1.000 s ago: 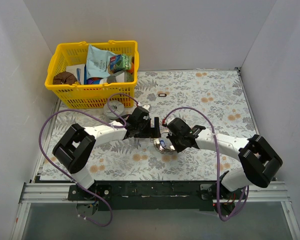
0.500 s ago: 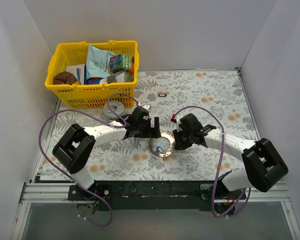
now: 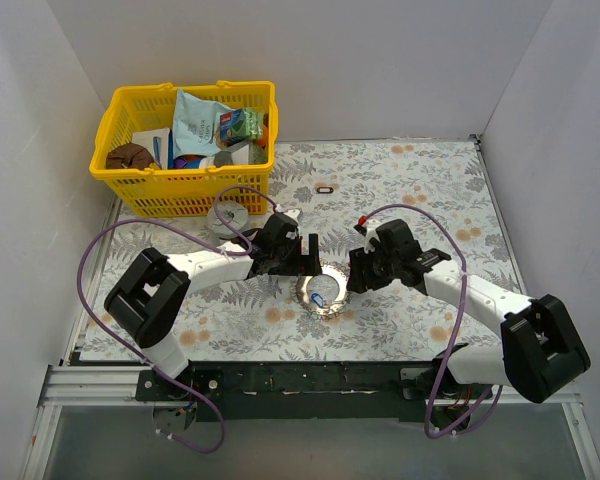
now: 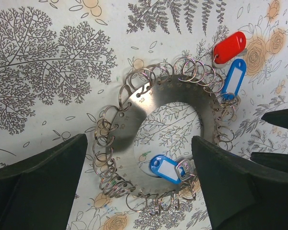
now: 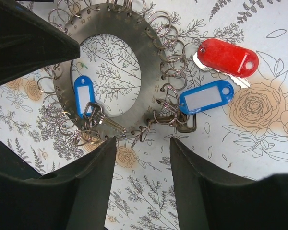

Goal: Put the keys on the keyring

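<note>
Where the keyring lies, one blue key overlaps.

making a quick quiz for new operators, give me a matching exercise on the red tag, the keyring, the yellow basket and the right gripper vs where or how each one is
Column 1
1. red tag
2. keyring
3. yellow basket
4. right gripper

Column 2
a. far left, packets inside
b. open, holding nothing
c. on the cloth outside the ring, beside a blue tag
d. flat on the cloth, small rings along its edge

Pairs: 1-c, 2-d, 3-a, 4-b
</note>
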`<state>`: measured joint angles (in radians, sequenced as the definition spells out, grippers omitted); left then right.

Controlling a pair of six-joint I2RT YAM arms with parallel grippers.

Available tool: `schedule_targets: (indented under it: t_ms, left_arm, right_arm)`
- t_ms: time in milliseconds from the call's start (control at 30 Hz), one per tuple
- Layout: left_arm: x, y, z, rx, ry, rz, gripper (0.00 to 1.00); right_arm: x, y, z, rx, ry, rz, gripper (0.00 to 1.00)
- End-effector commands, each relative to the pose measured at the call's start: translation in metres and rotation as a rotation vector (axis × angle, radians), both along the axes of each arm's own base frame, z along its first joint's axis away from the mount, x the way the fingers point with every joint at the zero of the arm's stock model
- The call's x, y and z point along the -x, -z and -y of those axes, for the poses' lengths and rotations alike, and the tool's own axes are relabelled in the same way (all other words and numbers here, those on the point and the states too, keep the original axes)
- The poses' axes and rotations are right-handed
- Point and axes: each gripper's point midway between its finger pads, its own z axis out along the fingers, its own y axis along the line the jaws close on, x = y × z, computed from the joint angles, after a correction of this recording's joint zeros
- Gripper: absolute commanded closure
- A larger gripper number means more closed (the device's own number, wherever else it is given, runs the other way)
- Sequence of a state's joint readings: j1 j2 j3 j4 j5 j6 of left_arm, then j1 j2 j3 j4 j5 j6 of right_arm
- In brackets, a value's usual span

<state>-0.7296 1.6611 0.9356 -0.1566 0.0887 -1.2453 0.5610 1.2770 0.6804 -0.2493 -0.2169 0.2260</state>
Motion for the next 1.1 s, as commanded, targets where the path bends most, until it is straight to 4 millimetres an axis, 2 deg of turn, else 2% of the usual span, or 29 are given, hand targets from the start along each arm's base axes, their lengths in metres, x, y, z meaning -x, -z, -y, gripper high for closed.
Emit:
schedule_targets:
  t_ms: [0, 233, 433, 600, 700, 833, 900, 933, 1000, 1067]
  left_arm:
    - [-0.004, -0.02, 0.004, 0.03, 0.004, 0.049, 0.1]
    - [-0.003, -0.019, 0.006, 0.037, 0.015, 0.044, 0.1]
    - [0.008, -0.03, 0.023, 0.146, 0.107, 0.05, 0.14]
    - [0.013, -0.036, 0.03, 0.192, 0.145, 0.054, 0.17]
    - [0.016, -0.037, 0.028, 0.194, 0.151, 0.058, 0.17]
    - [0.005, -0.036, 0.025, 0.161, 0.116, 0.089, 0.17]
    - [0.0, -0.028, 0.021, 0.114, 0.099, 0.085, 0.18]
    - [-0.008, -0.032, 0.023, 0.102, 0.089, 0.1, 0.18]
    - [-0.013, -0.019, 0.015, 0.022, 0.065, 0.09, 0.2]
    - [-0.021, -0.016, 0.009, -0.042, 0.03, 0.107, 0.21]
  right_arm:
    - [0.0, -0.008, -0.006, -0.046, -0.014, 0.008, 0.44]
    - [0.005, -0.001, -0.01, -0.059, -0.037, -0.029, 0.52]
    - [0.008, 0.005, -0.01, -0.053, -0.042, -0.062, 0.57]
    - [0.013, 0.017, -0.007, -0.024, -0.03, -0.105, 0.65]
    - [0.011, 0.012, -0.006, -0.025, -0.021, -0.083, 0.66]
    - [0.007, 0.004, -0.005, -0.023, -0.01, -0.066, 0.66]
    - [0.009, 0.007, -0.004, -0.022, 0.0, -0.079, 0.66]
    - [0.011, 0.012, -0.003, -0.017, 0.004, -0.092, 0.66]
    - [0.013, 0.013, -0.003, -0.028, 0.025, -0.109, 0.65]
    - [0.017, 0.016, -0.002, -0.038, 0.041, -0.12, 0.63]
